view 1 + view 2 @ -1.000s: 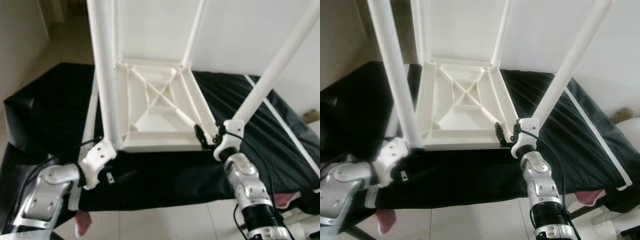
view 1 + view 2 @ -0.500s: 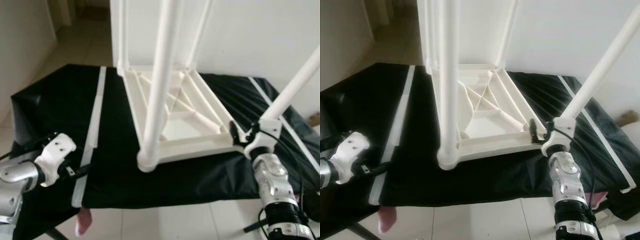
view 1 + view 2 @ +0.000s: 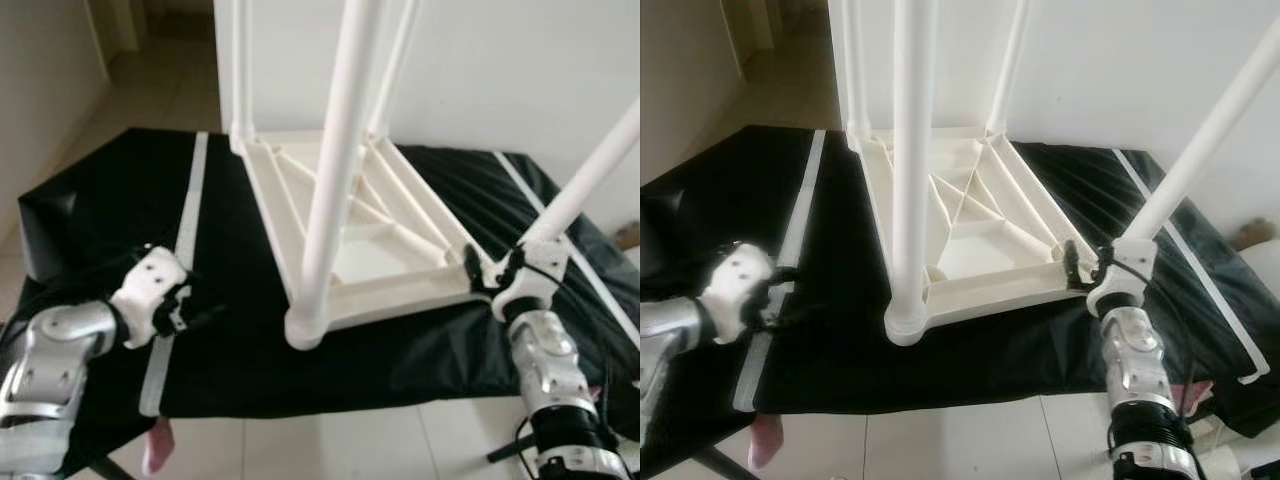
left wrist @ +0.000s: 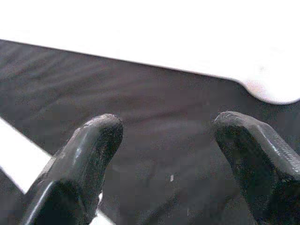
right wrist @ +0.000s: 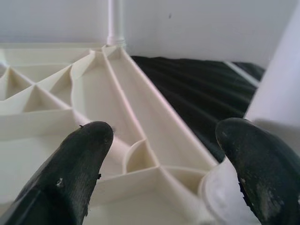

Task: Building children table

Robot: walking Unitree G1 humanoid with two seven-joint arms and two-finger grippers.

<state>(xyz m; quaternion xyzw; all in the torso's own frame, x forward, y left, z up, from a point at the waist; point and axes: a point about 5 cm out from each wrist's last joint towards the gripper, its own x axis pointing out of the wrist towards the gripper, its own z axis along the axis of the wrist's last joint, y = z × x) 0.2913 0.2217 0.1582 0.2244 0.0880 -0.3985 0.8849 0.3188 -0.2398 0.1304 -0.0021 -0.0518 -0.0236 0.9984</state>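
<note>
- Right pincer (image 3: 1077, 268) spread open at near right corner of upturned children's table (image 3: 345, 235), fingers straddling the rim beside the right leg (image 3: 585, 180).
- Left pincer (image 3: 200, 310) open too, empty, hovering over black cloth (image 3: 100, 200) near white strip (image 3: 180, 270).
- Table upside down on the bench, four legs up.
- Likely step: checking or seating legs.
- Next: closing on a leg socket to press home.

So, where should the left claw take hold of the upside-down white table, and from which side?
Probably low on the near leg, close to its socket at the table's front corner, coming in from the robot's left. The leg stands upright and round, free all around, and the open left claw hangs just left of it over the black cloth, so open fingers can close around it.
</note>
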